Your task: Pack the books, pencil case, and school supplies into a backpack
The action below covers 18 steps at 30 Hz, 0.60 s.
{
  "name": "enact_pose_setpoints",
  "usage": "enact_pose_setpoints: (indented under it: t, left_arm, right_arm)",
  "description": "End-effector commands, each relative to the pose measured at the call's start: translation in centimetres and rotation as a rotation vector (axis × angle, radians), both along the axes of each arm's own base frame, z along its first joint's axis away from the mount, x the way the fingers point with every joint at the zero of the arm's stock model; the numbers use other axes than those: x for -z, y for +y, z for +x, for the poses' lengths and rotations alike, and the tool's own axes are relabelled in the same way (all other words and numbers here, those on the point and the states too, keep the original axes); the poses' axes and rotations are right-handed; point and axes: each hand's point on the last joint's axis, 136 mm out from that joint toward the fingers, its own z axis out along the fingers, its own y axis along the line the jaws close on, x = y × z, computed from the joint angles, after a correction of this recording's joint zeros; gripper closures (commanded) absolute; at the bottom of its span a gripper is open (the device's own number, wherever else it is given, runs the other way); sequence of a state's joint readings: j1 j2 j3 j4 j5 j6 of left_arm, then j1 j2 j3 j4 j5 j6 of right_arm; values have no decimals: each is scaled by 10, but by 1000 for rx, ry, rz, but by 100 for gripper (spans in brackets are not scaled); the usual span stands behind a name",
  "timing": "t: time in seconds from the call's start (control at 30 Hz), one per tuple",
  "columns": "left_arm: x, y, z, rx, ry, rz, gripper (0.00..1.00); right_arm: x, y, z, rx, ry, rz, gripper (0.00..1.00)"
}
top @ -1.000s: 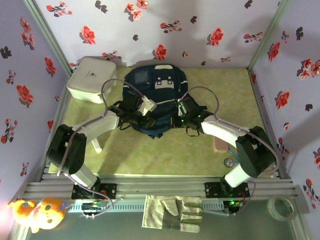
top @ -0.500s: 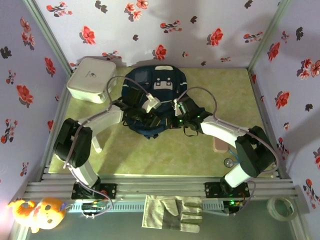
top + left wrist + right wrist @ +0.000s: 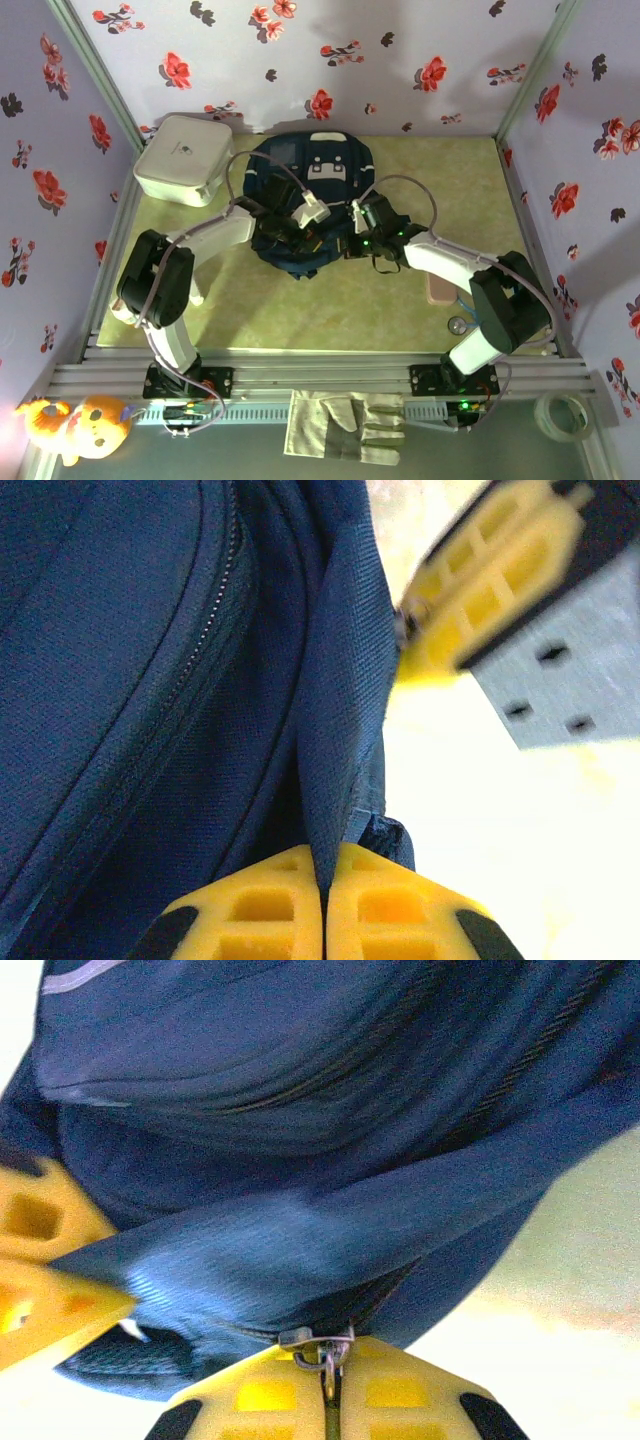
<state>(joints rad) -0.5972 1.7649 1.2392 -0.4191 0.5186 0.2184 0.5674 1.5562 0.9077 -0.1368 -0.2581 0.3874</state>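
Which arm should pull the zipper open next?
Right. The right gripper is shut on the zipper pull, so it can probably just drag it along. The left gripper only pinches the backpack fabric, likely holding it steady.

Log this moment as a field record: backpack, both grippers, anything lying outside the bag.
backpack: navy, lying at the far middle of the table, between both arms
left gripper: shut on a fold of backpack fabric
right gripper: shut on the zipper pull
pencil case: pink, on the table beside the right arm, outside the backpack
white box: far left of the table
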Motion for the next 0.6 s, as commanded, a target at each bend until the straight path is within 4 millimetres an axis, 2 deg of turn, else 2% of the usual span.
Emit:
enact_pose_setpoints:
  t: [0.0, 0.17, 0.3, 0.43, 0.57]
  left_arm:
    - [-23, 18, -14, 17, -20, 47, 100]
    - [-30, 25, -21, 19, -23, 64, 100]
    - [-38, 28, -26, 31, -34, 63, 100]
    - [-44, 31, -33, 51, -34, 61, 100]
    - [-49, 31, -39, 66, -31, 50, 100]
  right_arm:
    - [-9, -25, 13, 18, -64, -51, 92]
    - [-24, -28, 24, -21, -112, -63, 92]
    - [-33, -39, 41, -3, -145, -59, 92]
    - [-32, -47, 57, 21, -138, -57, 91]
    - [-22, -61, 77, 98, -112, -77, 91]
